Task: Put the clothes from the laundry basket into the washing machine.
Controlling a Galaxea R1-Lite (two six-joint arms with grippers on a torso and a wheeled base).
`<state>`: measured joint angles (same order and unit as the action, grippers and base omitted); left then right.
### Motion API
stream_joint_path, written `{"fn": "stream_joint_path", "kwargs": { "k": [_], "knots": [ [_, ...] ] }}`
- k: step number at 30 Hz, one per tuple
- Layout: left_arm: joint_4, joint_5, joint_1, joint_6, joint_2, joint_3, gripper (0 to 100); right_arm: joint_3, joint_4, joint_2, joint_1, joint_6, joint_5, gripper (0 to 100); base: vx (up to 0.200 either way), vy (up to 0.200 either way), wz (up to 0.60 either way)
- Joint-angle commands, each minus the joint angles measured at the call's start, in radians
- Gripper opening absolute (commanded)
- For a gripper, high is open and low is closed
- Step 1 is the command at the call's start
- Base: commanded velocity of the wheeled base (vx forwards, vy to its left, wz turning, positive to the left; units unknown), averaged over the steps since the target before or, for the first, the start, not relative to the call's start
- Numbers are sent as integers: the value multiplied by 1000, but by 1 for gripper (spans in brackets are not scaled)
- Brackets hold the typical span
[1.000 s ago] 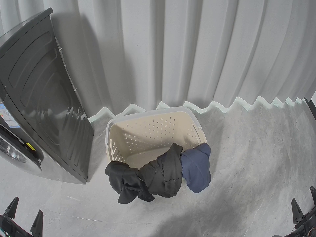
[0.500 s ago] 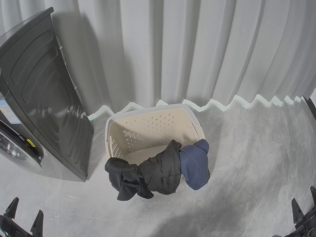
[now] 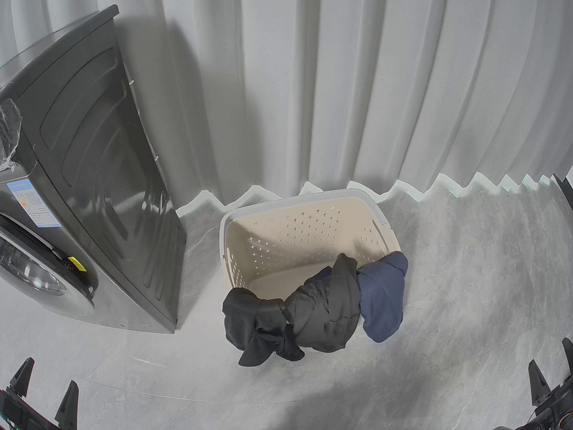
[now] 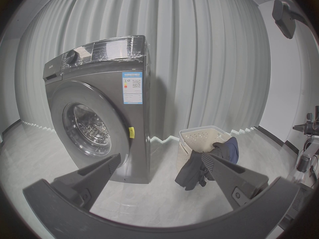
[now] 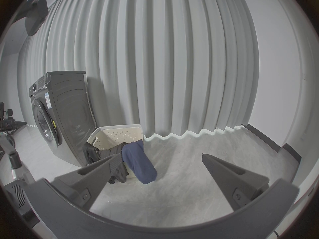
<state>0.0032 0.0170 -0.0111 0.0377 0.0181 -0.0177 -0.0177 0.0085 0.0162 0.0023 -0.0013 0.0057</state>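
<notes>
A: The left gripper [image 3: 46, 383] and right gripper [image 3: 550, 359] were spread and empty. Black clothes [image 3: 286, 323] and a blue garment [image 3: 382, 297] draped over the laundry basket [image 3: 298, 201]'s near rim.
B: Tugging that tangle could have tipped it, and the washing machine [image 3: 89, 180] door looked closed.

Washing machine [image 3: 89, 198], dark grey, stands at left on the pale marbled floor [image 3: 477, 306], w/ a blue-white label [image 3: 33, 201] on its front. Laundry basket [image 3: 298, 201], cream w/ small star-shaped holes, sits on the floor just right of the machine, not touching it, its far side near the white pleated curtain [image 3: 358, 79]. Three pcs hang over its near rim. The black garment [image 3: 256, 329] is at the left corner, the dark grey garment [image 3: 325, 312] in the mid touching it, and the blue garment [image 3: 382, 297] at the right corner against the grey one. Left gripper [image 3: 49, 372] is at btm-left and right gripper [image 3: 549, 353] at btm-right, both well apart from the basket, fingers spread.
</notes>
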Motion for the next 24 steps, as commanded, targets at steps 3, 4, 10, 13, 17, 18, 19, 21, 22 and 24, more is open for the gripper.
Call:
{"fn": "stream_joint_path", "kwargs": {
  "k": [3, 4, 10, 13, 17, 18, 19, 21, 22, 24],
  "knots": [
    [0, 0, 0, 1, -18, 16, 100, 16, 1, -15, 1, 0, 0, 100, 0, 200, 0],
    [0, 0, 0, 1, -18, 16, 100, 15, 1, -15, 1, 0, 0, 100, 0, 200, 0],
    [0, 0, 0, 1, -18, 16, 100, 16, 1, -15, 1, 0, 0, 100, 0, 167, 0],
    [0, 0, 0, 1, -18, 16, 100, 16, 1, -15, 1, 0, 0, 100, 0, 0, 0],
    [0, 0, 0, 2, -18, 16, 100, 15, 1, -15, 1, 0, 0, 100, -100, 0, 0],
    [0, 0, 0, 1, -18, 16, 100, 16, 1, -15, 1, 0, 0, 100, -200, 0, 0],
    [0, 0, 0, -1, -18, 16, 100, 15, 1, -15, 1, 0, 0, 100, -200, 0, 0],
    [0, 0, 0, -1, -18, 16, 100, 15, 1, -15, 1, 0, 0, 100, -200, 0, 0],
    [0, 0, 0, 1, -18, 16, 100, 16, 1, -15, 1, 0, 0, 100, -200, 0, 0],
    [0, 0, 0, 1, -18, 16, 100, 15, 1, -15, 1, 0, 0, 100, -200, 0, 0]
  ]
}}
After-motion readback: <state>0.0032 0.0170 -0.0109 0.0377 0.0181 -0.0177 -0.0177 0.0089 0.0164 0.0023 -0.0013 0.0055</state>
